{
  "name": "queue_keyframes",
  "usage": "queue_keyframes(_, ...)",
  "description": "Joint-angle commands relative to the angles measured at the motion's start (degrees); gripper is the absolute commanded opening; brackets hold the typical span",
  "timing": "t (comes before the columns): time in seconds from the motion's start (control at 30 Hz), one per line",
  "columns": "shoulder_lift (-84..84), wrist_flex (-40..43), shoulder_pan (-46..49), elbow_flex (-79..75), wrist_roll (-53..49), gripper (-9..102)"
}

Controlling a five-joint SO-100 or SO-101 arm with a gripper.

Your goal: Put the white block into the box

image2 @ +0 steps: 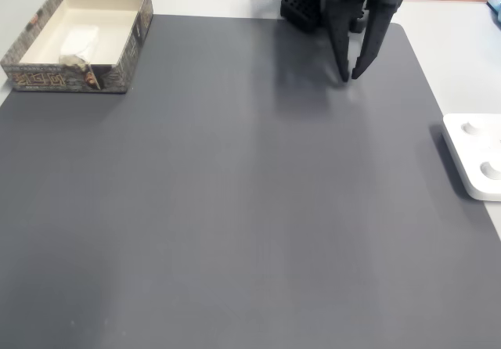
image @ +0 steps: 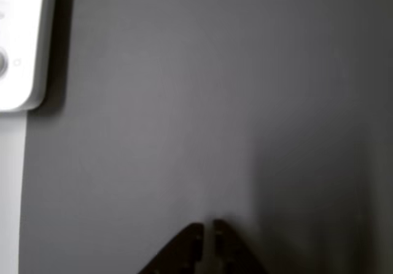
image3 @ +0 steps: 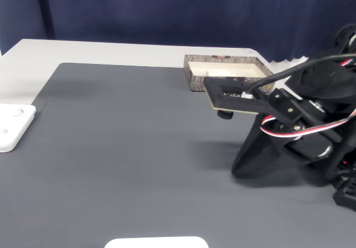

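The white block (image2: 78,41) lies inside the box (image2: 125,52) at the mat's far left corner in a fixed view, near the box's front wall. In that view my gripper (image2: 350,76) hangs at the far right of the mat, fingers pointing down with the tips nearly together and nothing between them, far from the box. Its dark fingertips (image: 195,234) enter the other view from the bottom edge, over bare mat. In another fixed view the box (image3: 194,78) stands behind my arm (image3: 300,125).
A white rounded device (image2: 477,157) lies at the mat's right edge, also seen as the white device (image: 21,46) and the white device (image3: 11,125). A dark grey mat (image2: 235,208) covers the table. Another white object (image3: 156,242) pokes in at the near edge.
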Motion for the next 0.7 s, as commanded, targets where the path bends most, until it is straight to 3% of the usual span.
queue_keyframes(0.0,1.93,0.53,1.41,1.14,1.14,-2)
queue_keyframes(0.67,1.93,0.62,1.32,1.14,0.44,-1)
